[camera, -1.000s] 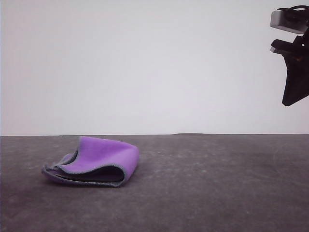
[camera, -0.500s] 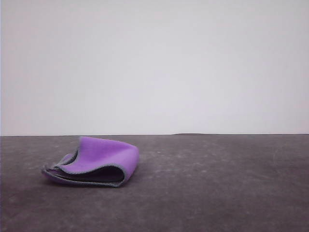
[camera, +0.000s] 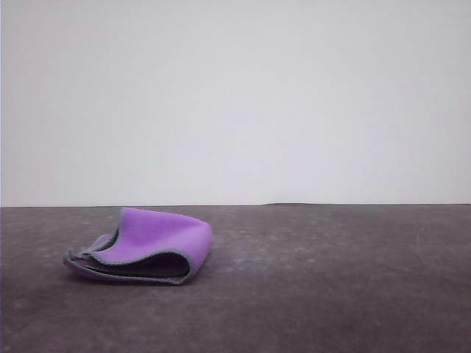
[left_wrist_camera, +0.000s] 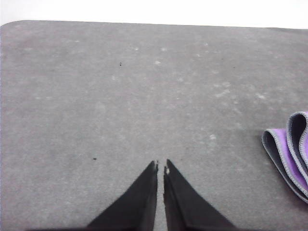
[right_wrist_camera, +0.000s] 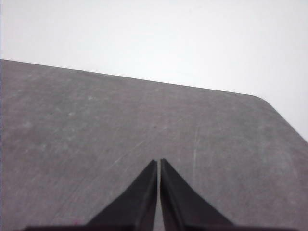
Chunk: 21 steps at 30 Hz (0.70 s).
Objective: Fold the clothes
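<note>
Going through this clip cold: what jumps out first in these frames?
The folded cloth, purple face out with dark grey showing inside its open loop, lies alone on the left of the dark grey table. The left claw hangs shut above bare table, with the cloth's edge off to one side in its wrist view. The right claw is shut too, over bare table.

The left end effector hovers over the grey, lightly speckled worktop, its two black fingers drawn together with only a hairline gap between the tips, gripping nothing. Well off to one side lies the folded cloth, purple and dark grey layers showing, edged in light grey stitching.
</note>
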Each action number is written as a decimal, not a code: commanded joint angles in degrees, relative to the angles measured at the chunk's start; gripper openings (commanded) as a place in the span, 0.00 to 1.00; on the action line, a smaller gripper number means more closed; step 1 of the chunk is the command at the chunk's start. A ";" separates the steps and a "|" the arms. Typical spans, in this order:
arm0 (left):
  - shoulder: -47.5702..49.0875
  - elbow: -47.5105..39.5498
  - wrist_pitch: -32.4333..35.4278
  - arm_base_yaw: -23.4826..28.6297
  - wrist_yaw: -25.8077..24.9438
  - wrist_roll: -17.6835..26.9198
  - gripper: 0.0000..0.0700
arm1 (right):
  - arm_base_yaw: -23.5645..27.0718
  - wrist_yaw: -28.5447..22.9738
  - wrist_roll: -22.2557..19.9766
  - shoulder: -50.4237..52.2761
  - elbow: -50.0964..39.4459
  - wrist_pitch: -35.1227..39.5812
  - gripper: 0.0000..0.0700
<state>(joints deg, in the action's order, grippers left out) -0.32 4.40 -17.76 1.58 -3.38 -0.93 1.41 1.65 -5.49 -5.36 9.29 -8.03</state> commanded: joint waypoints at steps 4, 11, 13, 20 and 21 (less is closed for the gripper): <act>0.04 -1.09 -0.52 -0.11 -0.03 -0.20 0.02 | -0.20 -0.20 1.67 3.65 -4.04 0.25 0.01; 0.04 -1.09 -0.53 -0.11 -0.04 -0.20 0.02 | -0.20 -0.20 2.10 5.16 -6.95 0.26 0.00; 0.04 -1.09 -0.54 -0.11 -0.02 -0.20 0.02 | -0.20 -0.20 2.31 5.16 -7.60 0.26 0.01; 0.04 -1.09 -0.55 -0.11 -0.04 -0.20 0.02 | -0.20 -0.28 3.97 5.16 -8.60 -2.15 0.00; 0.04 -1.09 -0.55 -0.11 -0.03 -0.20 0.02 | -0.19 -0.42 3.95 5.16 -8.60 -2.15 0.00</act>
<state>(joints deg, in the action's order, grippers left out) -0.32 4.40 -17.74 1.58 -3.38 -0.93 1.23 1.45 -2.54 -0.34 0.89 -9.80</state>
